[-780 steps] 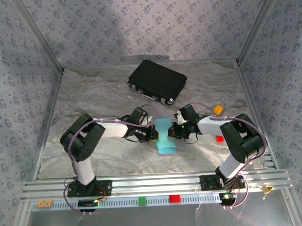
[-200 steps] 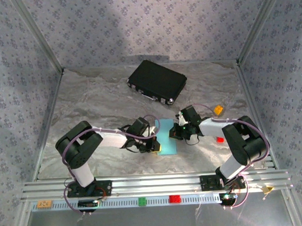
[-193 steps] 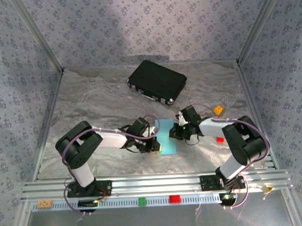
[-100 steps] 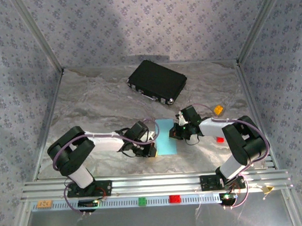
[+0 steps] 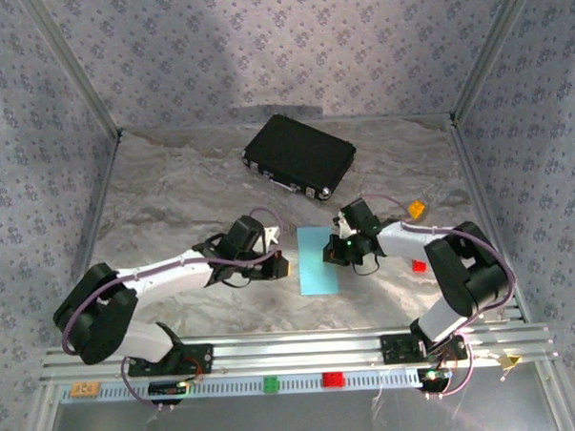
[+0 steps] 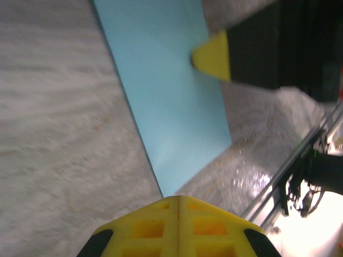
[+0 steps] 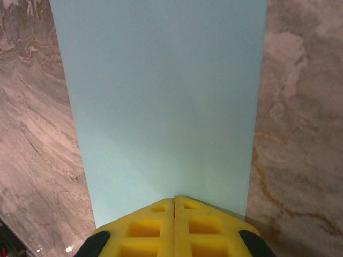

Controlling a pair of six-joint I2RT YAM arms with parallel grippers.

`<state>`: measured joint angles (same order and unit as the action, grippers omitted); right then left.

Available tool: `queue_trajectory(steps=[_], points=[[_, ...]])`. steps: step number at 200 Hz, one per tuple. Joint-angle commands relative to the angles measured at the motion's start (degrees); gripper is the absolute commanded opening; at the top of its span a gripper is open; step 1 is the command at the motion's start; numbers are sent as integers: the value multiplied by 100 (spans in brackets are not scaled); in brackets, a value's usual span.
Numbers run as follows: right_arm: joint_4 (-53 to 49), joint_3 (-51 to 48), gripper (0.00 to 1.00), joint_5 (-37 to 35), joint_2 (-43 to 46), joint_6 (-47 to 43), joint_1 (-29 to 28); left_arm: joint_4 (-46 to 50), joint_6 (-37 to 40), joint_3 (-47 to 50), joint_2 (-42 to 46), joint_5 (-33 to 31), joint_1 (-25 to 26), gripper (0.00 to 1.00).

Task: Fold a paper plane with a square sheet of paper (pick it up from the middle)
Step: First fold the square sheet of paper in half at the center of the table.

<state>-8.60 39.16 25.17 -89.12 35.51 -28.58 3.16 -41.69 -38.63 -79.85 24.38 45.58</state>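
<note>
Blue paper lies flat on the table between two closed sets of fingers.

On the table [image 5: 172, 201], a black case [image 5: 299, 156] sits at the back. The paper [image 5: 317, 260], a narrow rectangle, lies nearer the arms. The left fingers [image 5: 278, 266] are pressed together and empty, just off its left edge. The right fingers [image 5: 335, 254], also together and empty, have their tips over its right edge.

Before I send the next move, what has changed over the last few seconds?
The left gripper, shut, has pulled back leftward off the paper. The paper, bowed up between both grippers earlier, now lies flat. The right gripper stays shut at its right edge; the black case is unmoved.
</note>
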Motion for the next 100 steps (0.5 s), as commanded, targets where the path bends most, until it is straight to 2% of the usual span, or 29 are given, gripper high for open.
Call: queue_trajectory(steps=[1,44,79,100], points=[[-409,103,7,-618,738,148,-125,-131,-59,-428,-53,24,-249,0],[-771,-207,17,-1537,2051,1356,-328,136,-331,-959,-426,-31,-548,0],[-767,-716,26,-2306,2940,2056,-855,787,280,-1639,-1048,406,-679,0],[-772,-1009,32,-2497,3291,2100,-929,151,203,-1587,-1349,673,-797,1]])
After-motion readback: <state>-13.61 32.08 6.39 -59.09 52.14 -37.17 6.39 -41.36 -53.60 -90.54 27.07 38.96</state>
